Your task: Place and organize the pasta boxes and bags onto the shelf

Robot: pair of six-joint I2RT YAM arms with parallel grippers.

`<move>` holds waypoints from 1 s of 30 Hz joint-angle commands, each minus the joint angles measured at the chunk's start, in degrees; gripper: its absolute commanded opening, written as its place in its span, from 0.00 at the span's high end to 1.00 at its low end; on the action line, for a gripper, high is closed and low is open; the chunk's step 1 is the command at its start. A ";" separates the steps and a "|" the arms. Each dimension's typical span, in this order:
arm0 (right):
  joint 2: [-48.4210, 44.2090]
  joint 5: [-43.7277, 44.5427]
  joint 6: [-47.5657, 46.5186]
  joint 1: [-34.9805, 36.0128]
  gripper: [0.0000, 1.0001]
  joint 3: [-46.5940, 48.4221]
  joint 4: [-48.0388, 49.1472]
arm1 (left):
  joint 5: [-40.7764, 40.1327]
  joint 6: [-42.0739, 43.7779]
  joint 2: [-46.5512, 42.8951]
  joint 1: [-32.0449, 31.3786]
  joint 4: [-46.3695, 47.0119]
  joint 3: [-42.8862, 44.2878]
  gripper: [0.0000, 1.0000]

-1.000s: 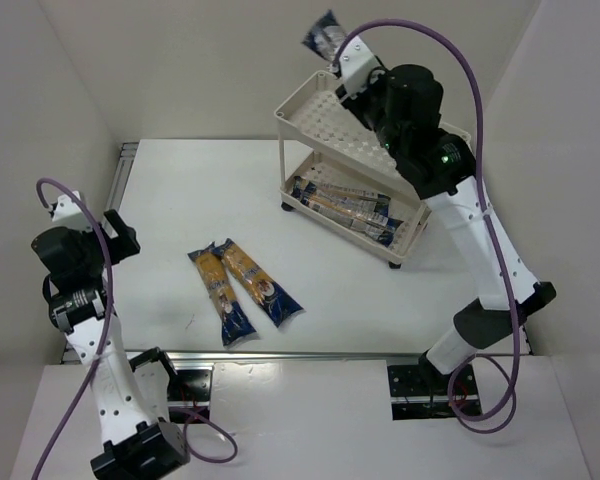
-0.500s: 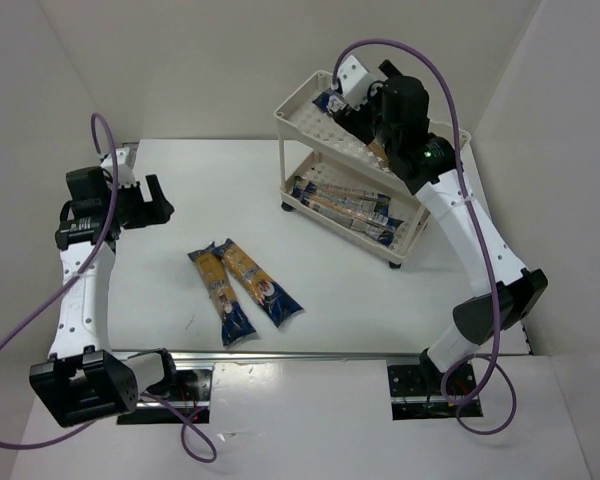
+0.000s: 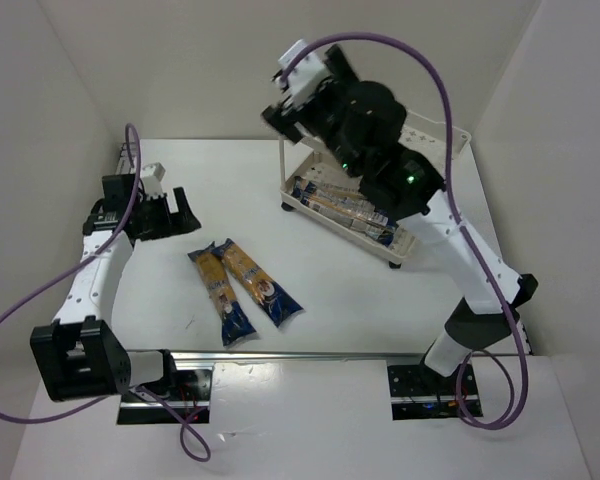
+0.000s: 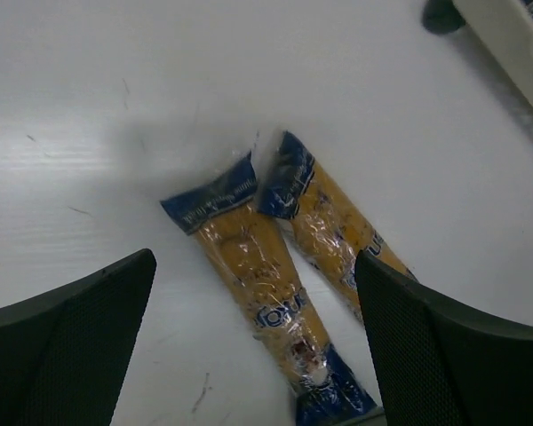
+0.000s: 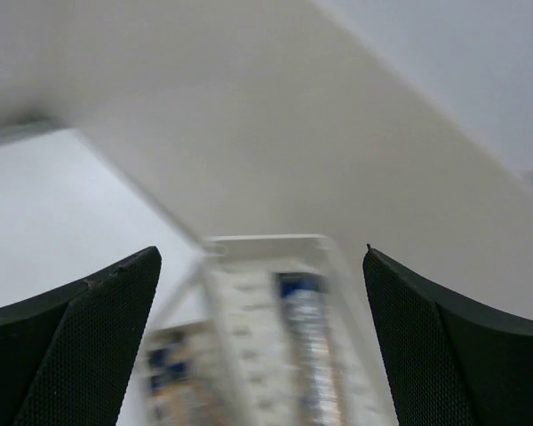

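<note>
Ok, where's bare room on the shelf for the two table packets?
Top tray: bare floor between its one packet and its rim. Lower tray is crowded with packets. Table is bare between shelf and the two loose packets.

Two spaghetti packets (image 3: 263, 285) lie side by side on the table (image 3: 360, 300), front-left of the cart (image 3: 408, 240), whose lower tray holds more packets (image 3: 342, 205) and whose upper tray holds one packet (image 5: 304, 337).

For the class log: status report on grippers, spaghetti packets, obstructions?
Open, empty: left gripper, right gripper. Two packets on table, one on cart top tray. Nothing obstructing.
</note>
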 commanded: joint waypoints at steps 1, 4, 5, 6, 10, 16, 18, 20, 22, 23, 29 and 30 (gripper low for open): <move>4.26 -5.75 14.70 5.23 0.00 -1.51 -9.78 | 6.22 -11.41 3.86 -0.01 -0.20 -6.38 0.00; 5.05 -13.32 21.68 5.25 0.00 -13.80 -12.25 | 0.53 -14.23 4.39 -0.01 -1.25 -7.20 0.00; 6.19 -17.87 24.48 5.25 0.00 -16.44 -12.87 | -1.93 -14.24 4.39 -0.01 -1.25 -7.20 0.00; 6.72 -20.27 25.64 5.25 0.00 -20.99 -13.48 | -5.18 -15.02 3.52 -0.01 -1.25 -6.42 0.00; 10.23 -28.36 29.43 5.25 0.00 -28.59 -11.31 | -2.25 -21.07 1.67 3.24 -0.11 -8.51 0.00; 20.51 -26.54 31.10 8.32 0.00 -31.50 -4.18 | -2.65 -23.12 -4.65 4.12 0.59 -15.81 0.00; 22.80 -24.52 32.24 8.32 0.00 -30.97 -3.12 | -4.42 -21.63 -6.50 4.12 0.59 -16.34 0.00; 24.22 -21.97 32.24 8.32 0.00 -30.44 -1.81 | -3.72 -21.62 -7.38 4.74 1.29 -16.34 0.00; 24.22 -21.96 31.72 8.32 0.00 -31.06 -1.80 | -3.72 -21.62 -7.99 6.14 1.30 -17.04 0.00; 24.22 -22.74 31.72 8.32 0.00 -31.67 -1.80 | -2.93 -21.62 -8.00 6.67 1.82 -17.04 0.00; 27.19 -21.53 33.28 10.70 0.00 -35.10 -0.48 | -0.99 -22.15 -9.06 8.08 3.05 -18.54 0.00; 27.90 -20.83 34.00 11.22 0.00 -35.10 -0.48 | -0.99 -22.15 -9.06 8.08 3.05 -18.54 0.00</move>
